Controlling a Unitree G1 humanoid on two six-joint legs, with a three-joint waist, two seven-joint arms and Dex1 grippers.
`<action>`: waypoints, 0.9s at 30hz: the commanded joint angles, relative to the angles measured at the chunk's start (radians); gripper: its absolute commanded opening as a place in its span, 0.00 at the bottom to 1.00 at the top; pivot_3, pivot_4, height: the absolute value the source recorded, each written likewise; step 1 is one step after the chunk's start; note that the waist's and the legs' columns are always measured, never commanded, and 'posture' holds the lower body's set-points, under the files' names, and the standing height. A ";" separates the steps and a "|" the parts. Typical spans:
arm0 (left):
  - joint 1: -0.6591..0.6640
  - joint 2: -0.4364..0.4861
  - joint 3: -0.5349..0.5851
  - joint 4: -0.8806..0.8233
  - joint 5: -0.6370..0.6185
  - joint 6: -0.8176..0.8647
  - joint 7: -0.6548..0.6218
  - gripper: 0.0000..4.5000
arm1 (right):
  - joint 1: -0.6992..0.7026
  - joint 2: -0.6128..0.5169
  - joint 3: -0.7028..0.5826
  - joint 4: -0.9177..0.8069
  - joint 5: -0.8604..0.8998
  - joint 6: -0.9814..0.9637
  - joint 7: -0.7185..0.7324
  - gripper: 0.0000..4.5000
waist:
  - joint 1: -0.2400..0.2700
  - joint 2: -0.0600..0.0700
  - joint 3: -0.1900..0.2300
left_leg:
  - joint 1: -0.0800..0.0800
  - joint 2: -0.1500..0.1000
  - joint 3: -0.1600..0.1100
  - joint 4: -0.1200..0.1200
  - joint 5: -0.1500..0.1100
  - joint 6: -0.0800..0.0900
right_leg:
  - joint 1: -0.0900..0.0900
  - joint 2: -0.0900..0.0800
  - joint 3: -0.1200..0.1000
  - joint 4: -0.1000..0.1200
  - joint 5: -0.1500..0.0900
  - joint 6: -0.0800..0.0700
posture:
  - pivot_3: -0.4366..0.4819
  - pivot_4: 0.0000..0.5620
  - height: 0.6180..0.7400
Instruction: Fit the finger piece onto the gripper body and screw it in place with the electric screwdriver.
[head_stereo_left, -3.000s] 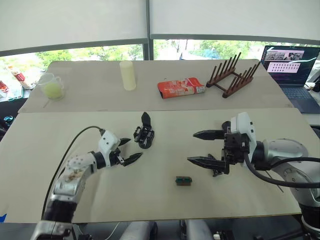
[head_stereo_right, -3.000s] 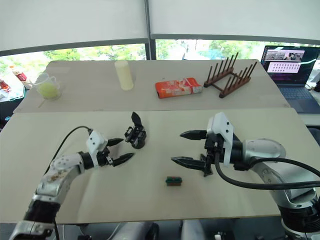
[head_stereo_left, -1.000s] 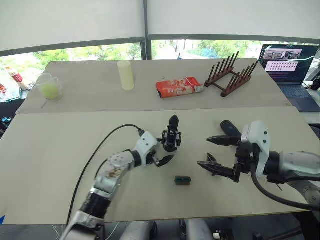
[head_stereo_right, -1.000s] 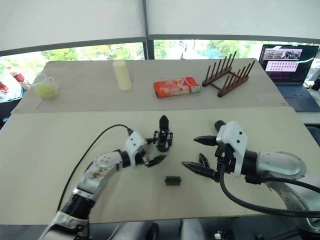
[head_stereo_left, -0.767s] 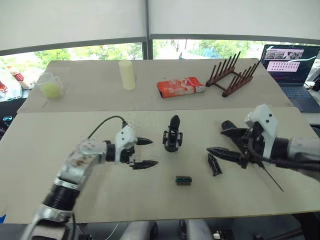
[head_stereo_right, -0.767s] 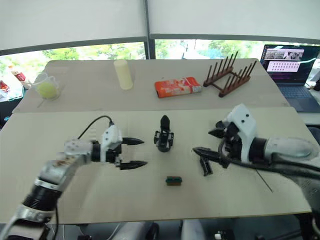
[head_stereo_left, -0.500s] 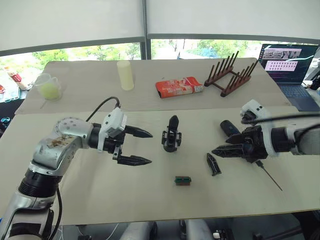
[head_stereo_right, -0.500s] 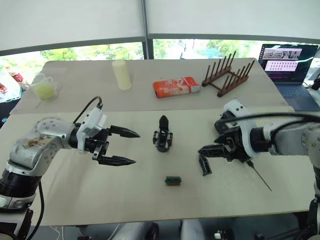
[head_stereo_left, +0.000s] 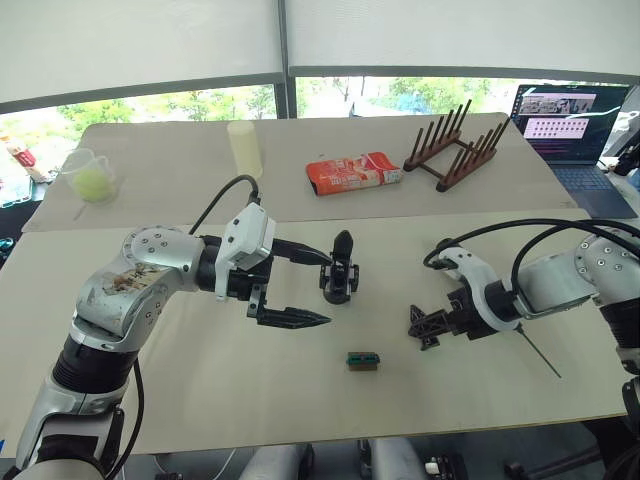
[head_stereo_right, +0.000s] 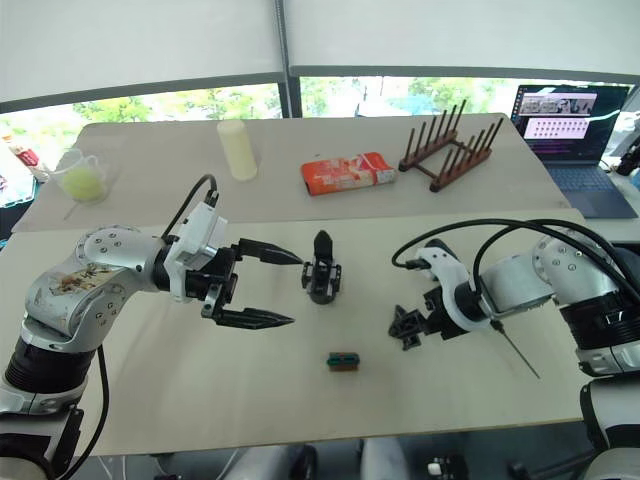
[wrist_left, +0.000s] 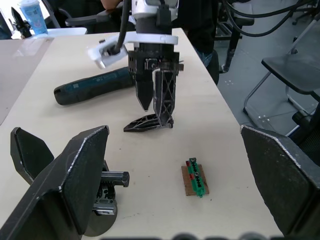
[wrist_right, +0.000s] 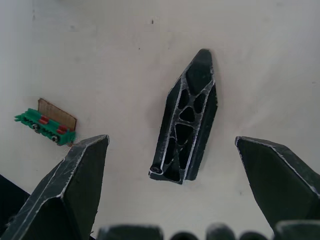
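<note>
Lowering right end effector (wrist_right: 172, 227) over finger piece (wrist_right: 187, 117)

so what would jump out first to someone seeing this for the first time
The right gripper points straight down at the table, its black fingers open on either side of the small ribbed black plastic finger piece lying flat. Left of it, the black gripper body with one upright finger stands mid-table, with the open left gripper right beside it.
</note>
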 joint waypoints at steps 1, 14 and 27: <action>-0.011 0.007 0.008 0.002 0.009 -0.026 0.003 1.00 | 0.014 0.024 0.004 -0.043 0.004 0.000 -0.009 0.74 | -0.001 0.000 0.000 | 0.000 0.000 0.000 0.000 0.000 0.000 | 0.000 0.001 0.000 0.000 0.000 0.000 | 0.48 0.27 1.00; -0.014 -0.027 0.058 0.040 -0.051 0.055 0.089 1.00 | 0.031 -0.146 -0.174 -0.227 -0.342 -0.090 0.478 0.24 | 0.002 0.000 0.000 | -0.001 -0.001 0.000 0.000 0.000 0.001 | -0.001 0.002 -0.001 0.000 0.000 0.000 | 0.48 0.27 1.00; -0.197 -0.492 0.300 0.149 -0.398 0.411 0.803 1.00 | 0.041 0.036 -0.322 -0.478 -0.883 -0.791 0.765 0.24 | 0.001 0.000 0.000 | 0.000 0.000 0.000 0.001 0.000 0.000 | -0.001 0.003 -0.001 0.002 0.000 0.002 | 0.48 0.27 1.00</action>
